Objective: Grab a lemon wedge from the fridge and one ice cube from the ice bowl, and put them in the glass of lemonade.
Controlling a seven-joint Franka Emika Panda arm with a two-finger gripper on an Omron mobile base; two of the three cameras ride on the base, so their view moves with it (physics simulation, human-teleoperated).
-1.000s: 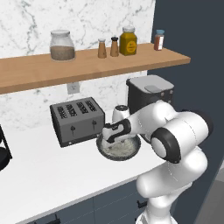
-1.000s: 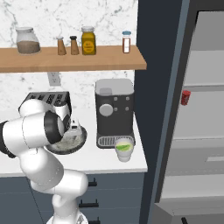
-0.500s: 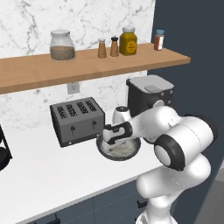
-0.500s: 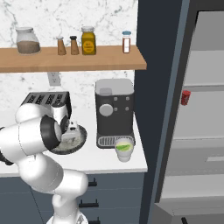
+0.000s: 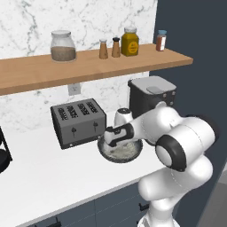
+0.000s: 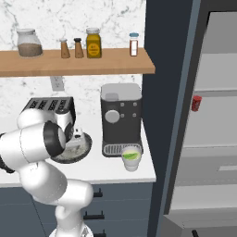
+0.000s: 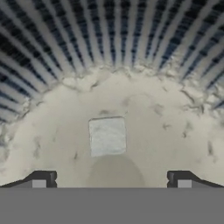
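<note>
My gripper (image 7: 111, 177) hangs open just above the inside of the ice bowl (image 7: 175, 131). A pale square ice cube (image 7: 107, 136) lies on the speckled bottom, centred between the fingertips (image 7: 41, 179) and untouched. On the counter, the dark ice bowl (image 5: 133, 155) (image 6: 85, 149) sits under my hand, and the gripper (image 5: 116, 142) (image 6: 76, 139) dips into it. The glass of lemonade (image 6: 131, 159) stands in front of the coffee machine, with a yellow-green bit in its mouth that may be the lemon wedge. To the right, the fridge (image 6: 208, 152) stands open.
A toaster (image 5: 77, 120) stands just left of the bowl, and a coffee machine (image 5: 150, 94) (image 6: 121, 115) to its right. A wooden shelf (image 5: 88, 67) with jars hangs over the counter. A small red can (image 6: 196, 102) sits on a fridge shelf.
My arm has bent further and the hand has sunk a little closer to the bowl. The jaws have stayed open.
</note>
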